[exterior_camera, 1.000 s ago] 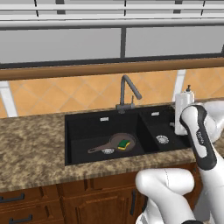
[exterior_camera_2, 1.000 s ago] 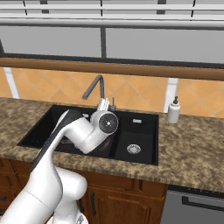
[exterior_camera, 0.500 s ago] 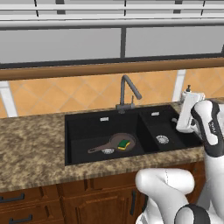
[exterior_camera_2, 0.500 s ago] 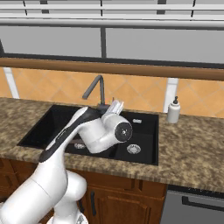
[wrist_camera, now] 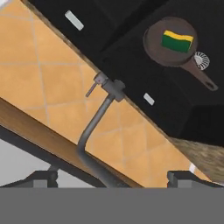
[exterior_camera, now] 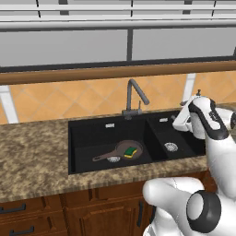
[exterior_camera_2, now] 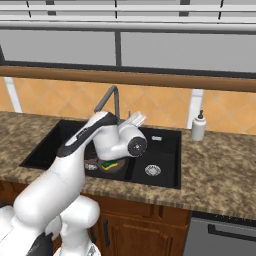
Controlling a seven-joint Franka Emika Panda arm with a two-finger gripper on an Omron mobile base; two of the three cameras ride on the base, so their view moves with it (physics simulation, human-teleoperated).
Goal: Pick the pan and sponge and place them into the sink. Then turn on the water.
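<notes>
Brown pan (exterior_camera: 127, 150) with sponge (exterior_camera: 131, 151) in sink (exterior_camera: 92, 138); gripper (wrist_camera: 113, 178) wide apart, empty, near faucet (wrist_camera: 98, 127).

— What does the arm (exterior_camera_2: 65, 170) look like?
— Glossy white shells, rounded and fat like bent pipes, each segment running into the next at a bulging joint.
— Any dark parts?
— A black stripe runs along the forearm, and a black band (exterior_camera: 213, 120) curves over the wrist housing in the left base view. The round joint caps (exterior_camera_2: 136, 146) are dark grey discs ringed in black.
— And the claw (wrist_camera: 113, 180)?
— Two small dark grey blocky finger tips (wrist_camera: 41, 178), square-edged, standing wide apart. No cables I can make out.
</notes>
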